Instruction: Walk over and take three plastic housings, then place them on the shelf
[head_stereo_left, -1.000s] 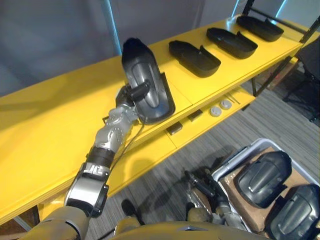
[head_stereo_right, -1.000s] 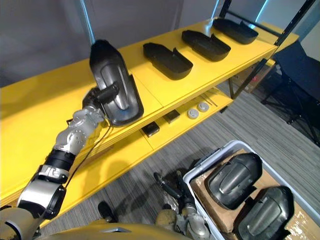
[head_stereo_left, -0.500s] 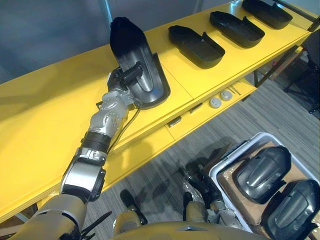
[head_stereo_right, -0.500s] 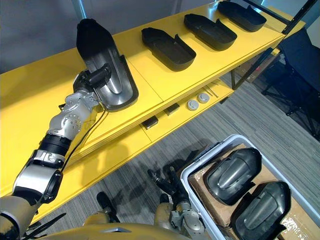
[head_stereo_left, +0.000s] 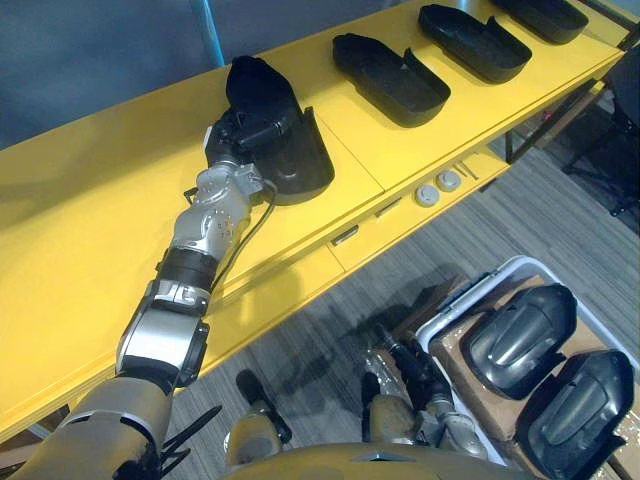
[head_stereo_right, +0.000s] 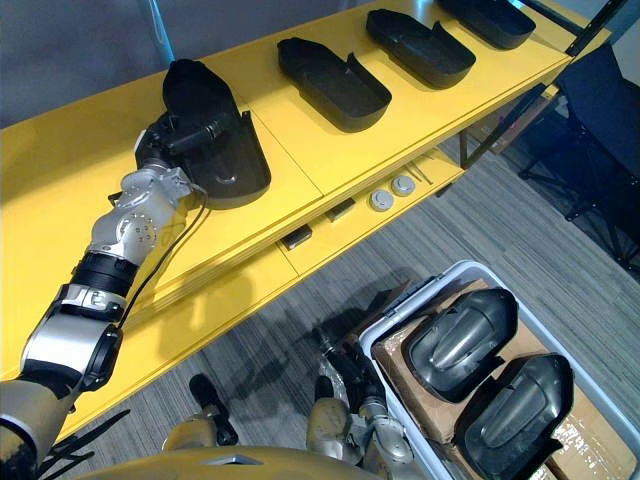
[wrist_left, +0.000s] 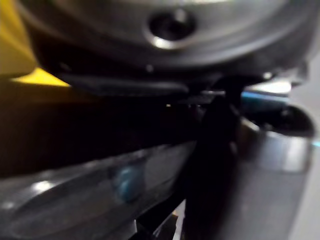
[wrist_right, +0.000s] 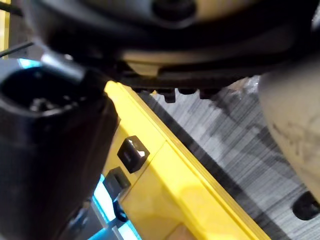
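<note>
Housing (head_stereo_left: 298, 165) in left hand (head_stereo_left: 236, 140), long axis across shelf (head_stereo_left: 90, 210), narrow end rearward.

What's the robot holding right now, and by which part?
The left hand grips a black plastic housing by its long side rim, at the yellow shelf. The right hand holds nothing.

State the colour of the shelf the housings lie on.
Bright yellow shelf, clearest in the left eye view.
</note>
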